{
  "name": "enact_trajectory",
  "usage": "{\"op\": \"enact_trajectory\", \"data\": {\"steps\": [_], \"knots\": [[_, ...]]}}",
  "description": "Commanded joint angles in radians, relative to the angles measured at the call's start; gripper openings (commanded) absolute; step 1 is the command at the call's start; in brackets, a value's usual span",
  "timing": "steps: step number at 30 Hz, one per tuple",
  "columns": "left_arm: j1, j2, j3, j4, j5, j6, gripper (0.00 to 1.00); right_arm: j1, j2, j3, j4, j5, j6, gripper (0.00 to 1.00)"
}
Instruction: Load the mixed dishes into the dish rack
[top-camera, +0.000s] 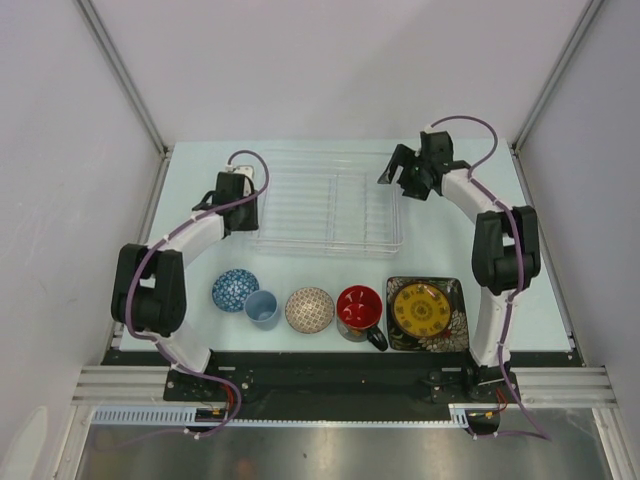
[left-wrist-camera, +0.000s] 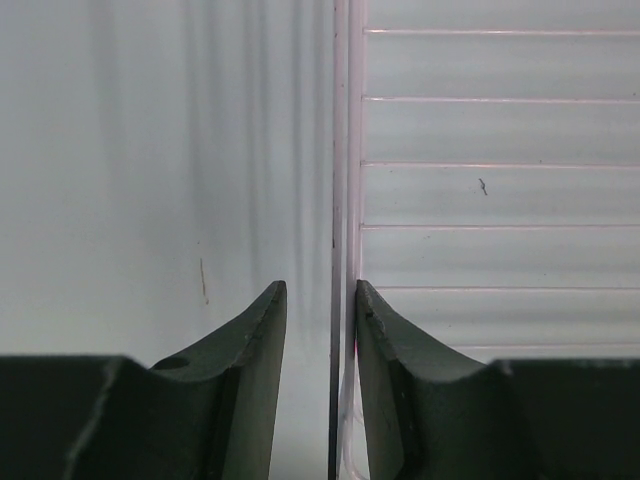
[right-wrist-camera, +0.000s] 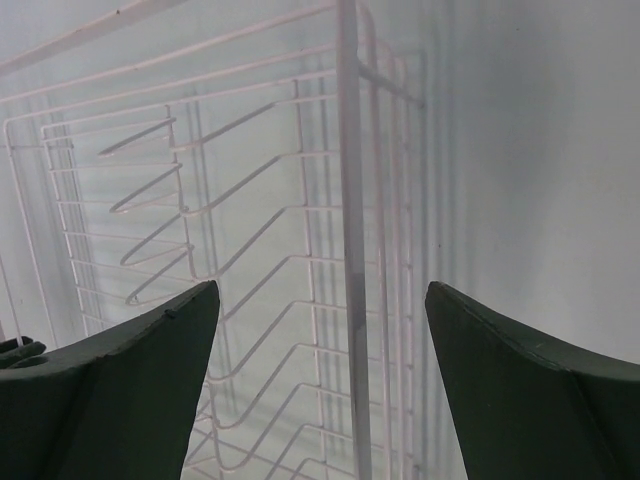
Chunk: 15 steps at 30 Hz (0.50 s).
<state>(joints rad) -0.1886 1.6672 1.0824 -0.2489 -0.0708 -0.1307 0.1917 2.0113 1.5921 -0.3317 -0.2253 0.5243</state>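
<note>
The clear dish rack (top-camera: 325, 205) lies in the middle of the table. My left gripper (top-camera: 250, 205) sits at its left wall. In the left wrist view the part-open jaws (left-wrist-camera: 321, 285) have that wall (left-wrist-camera: 349, 150) between them. My right gripper (top-camera: 400, 178) hangs at the rack's far right corner. It (right-wrist-camera: 321, 285) stands wide open astride the right wall (right-wrist-camera: 348, 200) without touching it. Along the front lie a blue patterned bowl (top-camera: 235, 290), a light-blue cup (top-camera: 262, 308), a beige bowl (top-camera: 309, 309) and a red-inside mug (top-camera: 359, 307). A yellow plate (top-camera: 421, 310) rests on the black square plate (top-camera: 455, 325).
White walls close in the table on the left, right and back. The arm bases stand at the near edge, in front of the row of dishes. Pale table surface (left-wrist-camera: 120, 150) shows left of the rack.
</note>
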Motion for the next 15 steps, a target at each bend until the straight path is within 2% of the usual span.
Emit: {"op": "enact_trajectory", "data": {"steps": [1,10,15], "knots": [[0.028,-0.069,-0.025,-0.001,-0.007,0.009,0.38,0.022,0.059,0.138,-0.007,-0.039,-0.001,0.9],[0.032,-0.096,-0.07,-0.012,0.011,-0.006,0.38,0.074,0.176,0.363,-0.073,-0.051,-0.02,0.9],[0.031,-0.096,-0.064,-0.015,0.023,-0.015,0.39,0.077,0.224,0.417,-0.082,-0.071,-0.01,0.9]]}}
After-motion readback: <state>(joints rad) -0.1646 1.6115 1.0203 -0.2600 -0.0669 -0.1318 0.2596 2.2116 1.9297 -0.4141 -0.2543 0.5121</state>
